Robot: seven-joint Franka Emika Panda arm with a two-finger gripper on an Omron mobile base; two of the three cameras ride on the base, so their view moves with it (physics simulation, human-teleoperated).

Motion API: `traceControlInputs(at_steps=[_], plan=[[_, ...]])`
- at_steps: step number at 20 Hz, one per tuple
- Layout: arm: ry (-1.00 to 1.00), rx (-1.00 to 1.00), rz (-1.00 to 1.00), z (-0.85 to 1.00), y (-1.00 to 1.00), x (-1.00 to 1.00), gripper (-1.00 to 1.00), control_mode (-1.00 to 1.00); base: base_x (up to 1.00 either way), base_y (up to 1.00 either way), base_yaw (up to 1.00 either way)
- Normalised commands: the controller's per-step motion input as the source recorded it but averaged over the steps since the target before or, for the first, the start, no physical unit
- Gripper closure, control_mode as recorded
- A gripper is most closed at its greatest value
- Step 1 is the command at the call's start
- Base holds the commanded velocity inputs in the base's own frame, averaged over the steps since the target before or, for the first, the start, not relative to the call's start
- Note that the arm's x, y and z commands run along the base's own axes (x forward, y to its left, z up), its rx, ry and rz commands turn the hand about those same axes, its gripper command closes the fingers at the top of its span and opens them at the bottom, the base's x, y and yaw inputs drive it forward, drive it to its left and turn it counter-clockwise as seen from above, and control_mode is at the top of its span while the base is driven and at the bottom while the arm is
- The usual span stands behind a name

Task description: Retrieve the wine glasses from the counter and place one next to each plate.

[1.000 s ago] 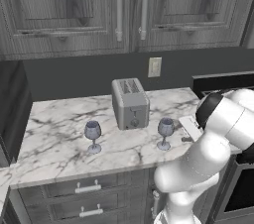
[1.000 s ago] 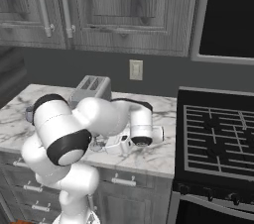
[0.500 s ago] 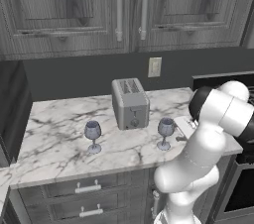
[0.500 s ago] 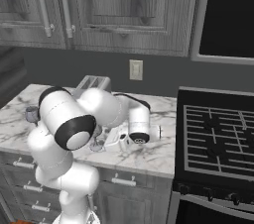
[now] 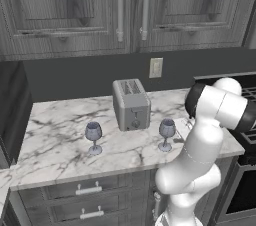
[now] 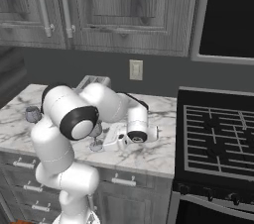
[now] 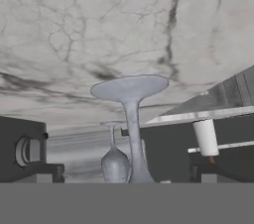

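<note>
Two wine glasses stand upright on the marble surface [image 5: 60, 135], either side of the toaster [image 5: 131, 104] and a bit in front of it. Left glass [image 5: 93, 137] is out toward the middle of the surface, well apart from the arm. Right glass [image 5: 166, 134] stands near the right end, just beside the arm's forearm.

Right base view: the pincer [image 6: 115, 141] is low over the surface, lying about level and pointing at the right glass [image 6: 95, 137], whose bowl is mostly hidden behind the arm's elbow; its foot shows on the marble. Left glass [image 6: 32, 114] peeks out at the far left behind the arm.

Hand view is rolled upside down: the near glass's foot [image 7: 130, 89] and stem sit dead centre, close up, the second glass [image 7: 114, 161] further back, the toaster [image 7: 27, 151] at the left edge.

Pincer jaws are spread wide, nothing between them, no contact with the glass visible. A wall socket [image 5: 156, 67] sits above the toaster; stove [image 6: 218, 136] right of the surface.
</note>
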Motion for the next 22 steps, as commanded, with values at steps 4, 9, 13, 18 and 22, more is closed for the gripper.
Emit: traceControlInputs(at_steps=[4,9,13,18,22], plan=[[0.00,0.01,0.00,-0.01,0.26,-0.03,-1.00,-1.00,0.00,0.00,0.00],[0.00,0.00,0.00,0.00,0.22,0.00,-1.00,-1.00,0.00,0.00,0.00],[0.00,0.00,0.00,0.00,0.19,-0.06,-1.00,-1.00,0.00,0.00,0.00],[0.00,0.00,0.00,-0.03,0.24,-0.12,-1.00,-1.00,0.00,0.00,0.00],[0.00,0.00,0.00,-0.01,0.17,-0.10,-1.00,-1.00,0.00,0.00,0.00]])
